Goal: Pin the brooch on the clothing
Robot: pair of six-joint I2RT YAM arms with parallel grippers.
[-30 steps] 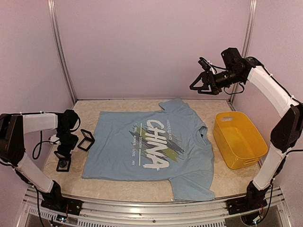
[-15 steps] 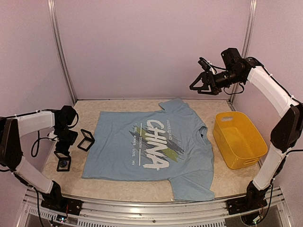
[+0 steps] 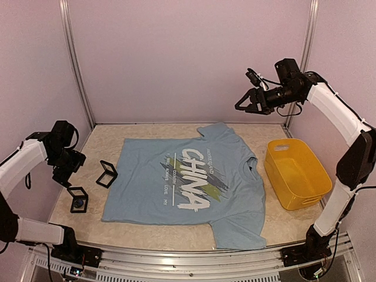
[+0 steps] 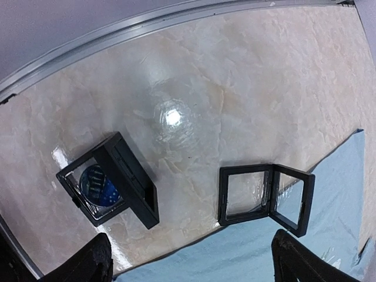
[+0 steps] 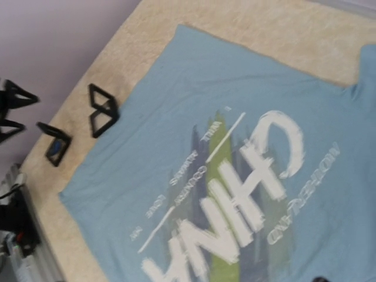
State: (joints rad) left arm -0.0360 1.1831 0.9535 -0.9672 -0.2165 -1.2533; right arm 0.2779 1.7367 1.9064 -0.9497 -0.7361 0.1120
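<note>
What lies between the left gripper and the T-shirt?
The open, empty black case, one flap reaching the T-shirt's edge. The top external view shows it, right of the open left gripper.

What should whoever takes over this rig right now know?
Left gripper: open, empty, hovering at the left side.
Right gripper: open, empty, high at the rear right.
Brooch: inside the nearer black case, left of the T-shirt. The other case lies open and empty at the shirt's edge.
T-shirt: spread flat, print up.
Done: nothing pinned.
Left: take the brooch out and pin it on the shirt.
</note>
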